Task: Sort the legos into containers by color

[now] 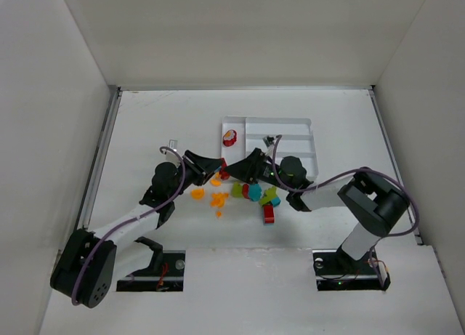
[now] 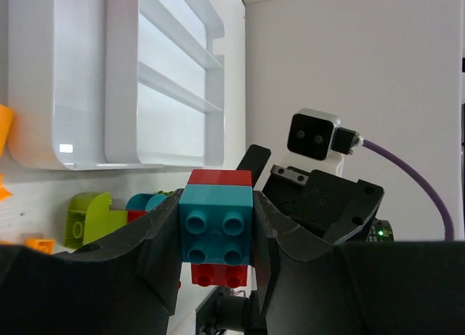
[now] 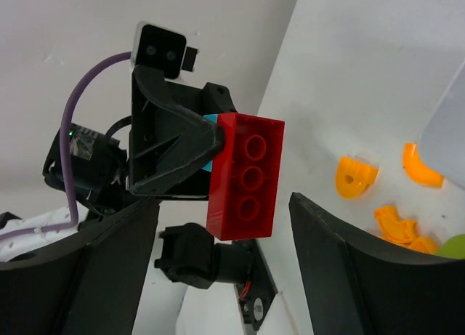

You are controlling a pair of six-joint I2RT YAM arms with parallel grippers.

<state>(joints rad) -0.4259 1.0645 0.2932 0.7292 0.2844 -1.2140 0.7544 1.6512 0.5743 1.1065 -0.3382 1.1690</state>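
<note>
Stack held aloft for splitting by colour, I reckon. Left end effector (image 2: 216, 237) is part-closed, clamping teal brick (image 2: 215, 208) by its sides, with red brick (image 3: 243, 176) stuck to its far face. Right end effector (image 3: 221, 219) gapes wide and empty, jaws flanking the red brick, no contact. Both hover over loose legos (image 1: 218, 198) on bench (image 1: 160, 124), just short of white tray (image 1: 309, 124).

No lettering, label, brand or number is legible on the legos (image 1: 254, 192), tray (image 1: 276, 119) or table (image 1: 167, 117).
</note>
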